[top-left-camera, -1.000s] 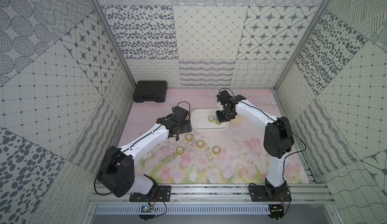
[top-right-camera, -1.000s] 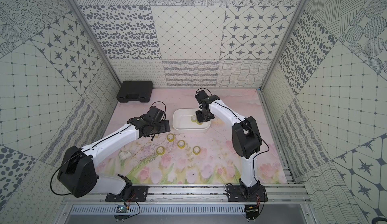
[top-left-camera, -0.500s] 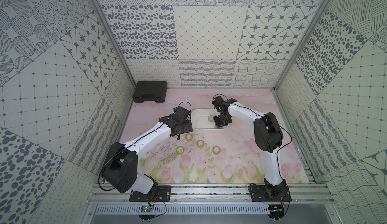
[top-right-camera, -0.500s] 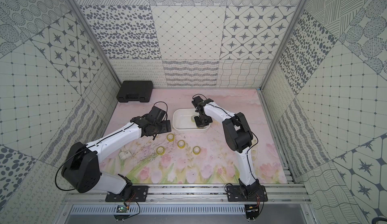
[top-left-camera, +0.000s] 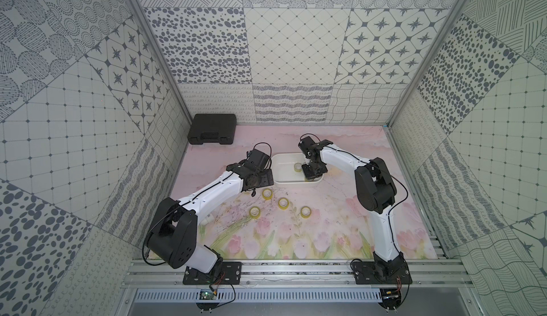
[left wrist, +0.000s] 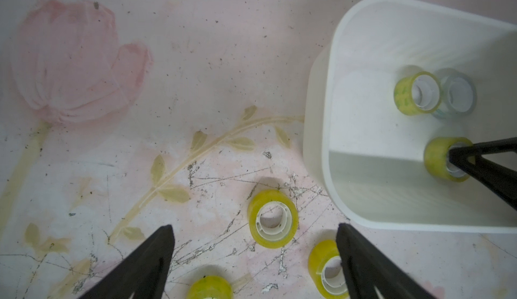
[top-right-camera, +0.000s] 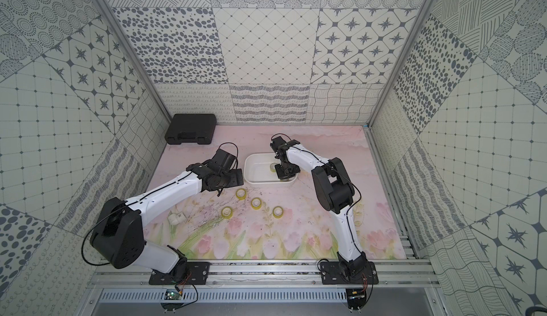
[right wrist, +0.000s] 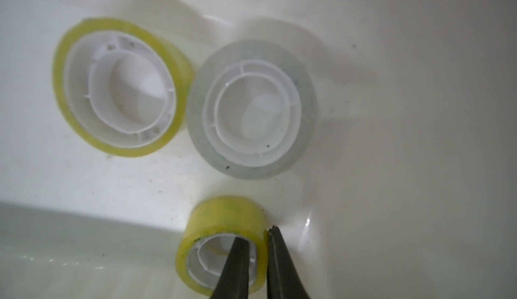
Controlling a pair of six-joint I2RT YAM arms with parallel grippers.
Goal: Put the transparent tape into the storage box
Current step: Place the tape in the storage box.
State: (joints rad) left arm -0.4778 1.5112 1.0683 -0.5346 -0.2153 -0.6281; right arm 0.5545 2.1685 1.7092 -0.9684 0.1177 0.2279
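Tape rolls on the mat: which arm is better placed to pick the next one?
Left. The left gripper is open above a loose roll; the right gripper is shut on a yellow roll inside the storage box.

The right gripper (top-right-camera: 286, 176) is reaching down into the white storage box (top-right-camera: 257, 171), near a transparent tape ring (top-right-camera: 272, 167) lying inside. Four yellow tape rings (top-right-camera: 241, 193) are lying on the floral surface (top-right-camera: 296, 234), and the left gripper (top-right-camera: 228, 180) is hovering just beside the box.

Six yellow-tinted tape rings (top-left-camera: 267, 193), one colourless tape ring (right wrist: 251, 110): three at the right gripper (right wrist: 254, 232), four by the left gripper (left wrist: 254, 226). One white tub (top-left-camera: 284, 170), one black case (top-left-camera: 212, 128).
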